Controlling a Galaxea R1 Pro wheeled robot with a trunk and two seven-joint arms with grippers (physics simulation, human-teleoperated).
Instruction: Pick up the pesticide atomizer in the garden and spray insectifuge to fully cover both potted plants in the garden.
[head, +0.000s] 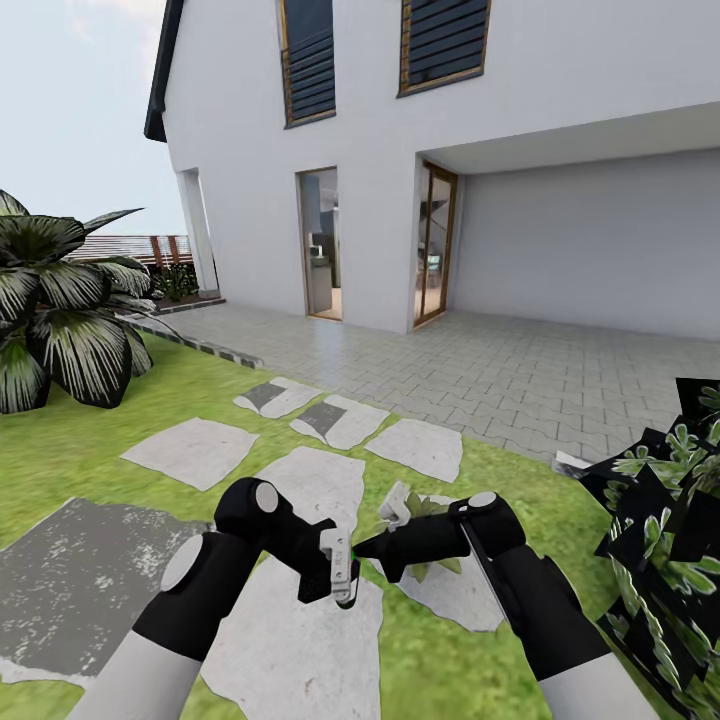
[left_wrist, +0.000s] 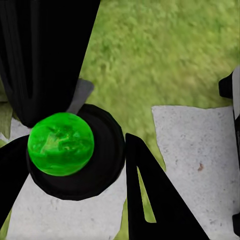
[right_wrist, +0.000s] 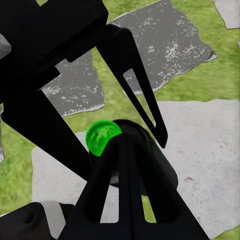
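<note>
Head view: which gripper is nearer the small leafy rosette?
Right. The right gripper sits just before the rosette; the left gripper is farther left, over the stepping stone.

No readable text, labels or numbers anywhere.

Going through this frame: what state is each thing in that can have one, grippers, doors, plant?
left gripper: holding the atomizer, above a stepping stone.
right gripper: closed, holding nothing, tip to tip with the left one.
potted plant: on the ground, partly hidden behind the right arm.
glass door: shut.
house doorway: open, room visible inside.
</note>
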